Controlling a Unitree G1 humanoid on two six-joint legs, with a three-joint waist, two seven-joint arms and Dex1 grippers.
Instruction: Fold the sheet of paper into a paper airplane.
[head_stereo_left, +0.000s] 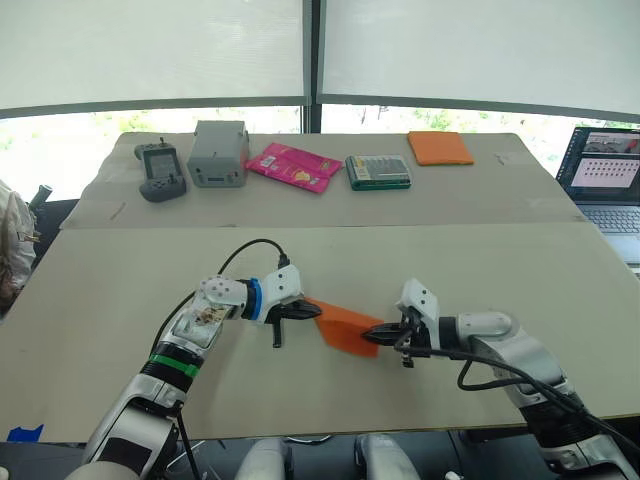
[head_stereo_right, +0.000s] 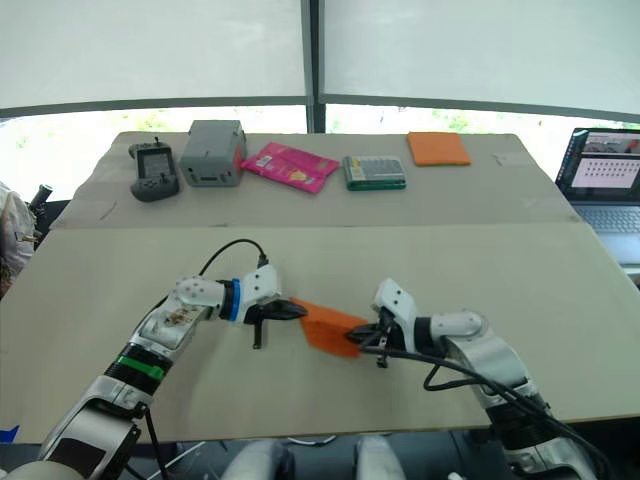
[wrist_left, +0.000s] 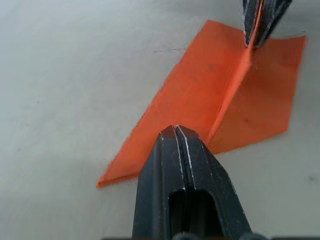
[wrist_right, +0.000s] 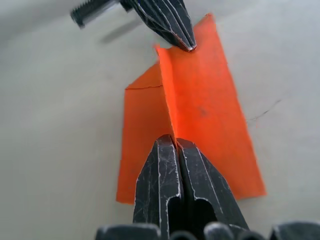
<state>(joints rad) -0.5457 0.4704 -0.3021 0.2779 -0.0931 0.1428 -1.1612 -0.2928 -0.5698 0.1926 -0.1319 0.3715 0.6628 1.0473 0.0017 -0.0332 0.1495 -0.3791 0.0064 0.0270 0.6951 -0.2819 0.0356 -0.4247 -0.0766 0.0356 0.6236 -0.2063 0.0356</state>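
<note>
Orange and thin, the folded sheet of paper (head_stereo_left: 345, 327) lay on the pale grey tabletop (head_stereo_left: 120, 300) between my 2 arms, already a layered wedge with a raised centre ridge. My left tool (head_stereo_left: 312, 314) was closed but empty beside the narrow end of that ridge, and my right tool (head_stereo_left: 376, 336) was clamped closed on the wide end. I judged the main creases done; the wings seemingly remained to be folded down and sharpened into a proper airplane.
</note>
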